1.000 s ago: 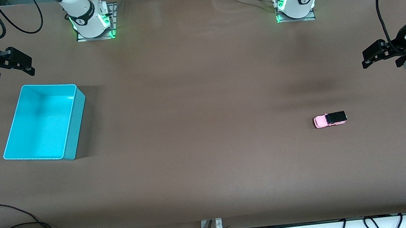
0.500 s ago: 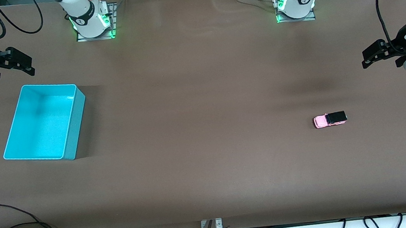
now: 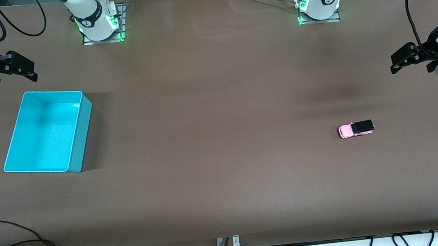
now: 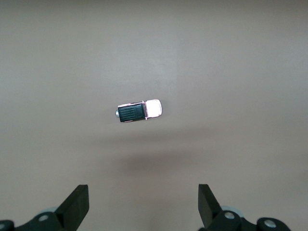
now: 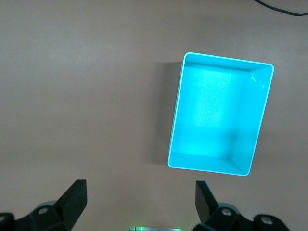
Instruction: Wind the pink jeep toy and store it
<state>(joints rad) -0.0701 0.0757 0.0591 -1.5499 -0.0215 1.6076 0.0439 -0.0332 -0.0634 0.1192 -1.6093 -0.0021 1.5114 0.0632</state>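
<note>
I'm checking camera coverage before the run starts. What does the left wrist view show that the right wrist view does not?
Only the left wrist view shows the pink jeep toy, alone on the table, with the open left gripper above it. Only the right wrist view shows the turquoise bin, nothing inside, with the open right gripper above it. Both share the bare brown table, and neither gripper holds anything.

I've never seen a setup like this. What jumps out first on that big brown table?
The bright turquoise bin, open and with nothing in it, sits toward the right arm's end of the table. Toward the left arm's end lies a tiny pink jeep toy, alone on the brown surface. Both hands hang open in the air: the right hand near the bin, the left hand near the jeep.
</note>
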